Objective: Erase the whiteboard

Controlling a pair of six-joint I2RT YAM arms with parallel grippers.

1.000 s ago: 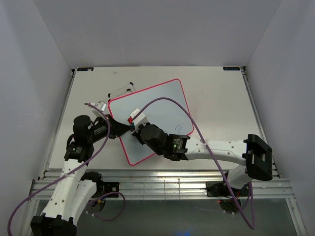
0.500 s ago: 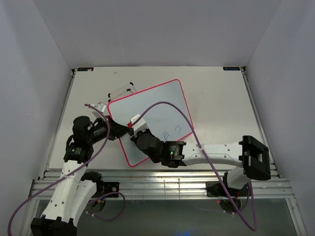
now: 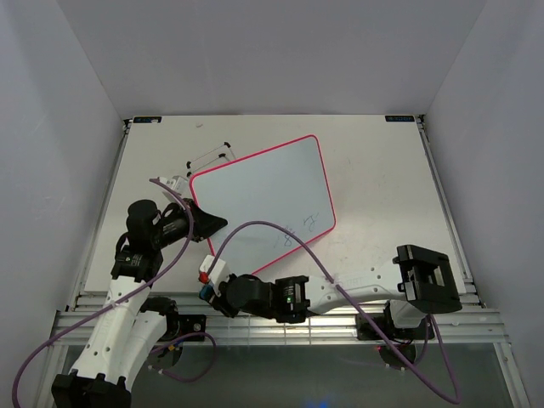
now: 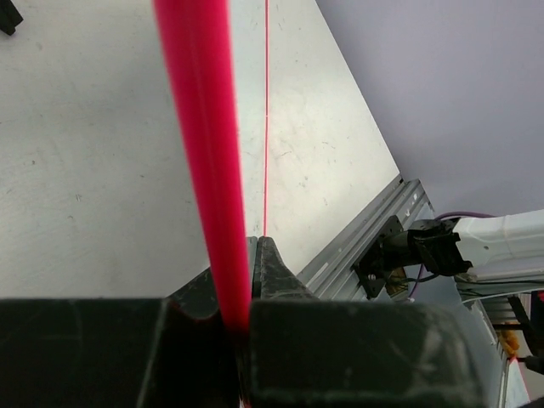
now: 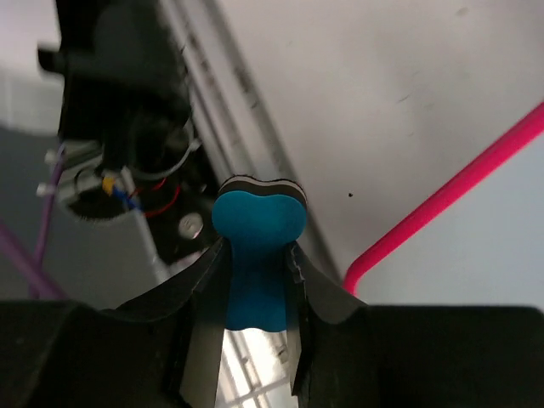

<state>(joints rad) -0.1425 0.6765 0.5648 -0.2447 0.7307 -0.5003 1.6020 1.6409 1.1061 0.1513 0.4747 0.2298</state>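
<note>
The right claw (image 5: 255,255) is clamped on the blue eraser (image 5: 257,219). It sits off the whiteboard (image 3: 263,191), just outside its near-left corner. The left claw (image 4: 242,285) is pinched together on the red frame (image 4: 204,127) at the whiteboard's left edge. Blue marks (image 3: 299,226) remain close to the whiteboard's near edge. If the eraser comes back in too low, it could snag that corner. It could then twist out of the grip, or shove the whiteboard against the left claw's hold.
</note>
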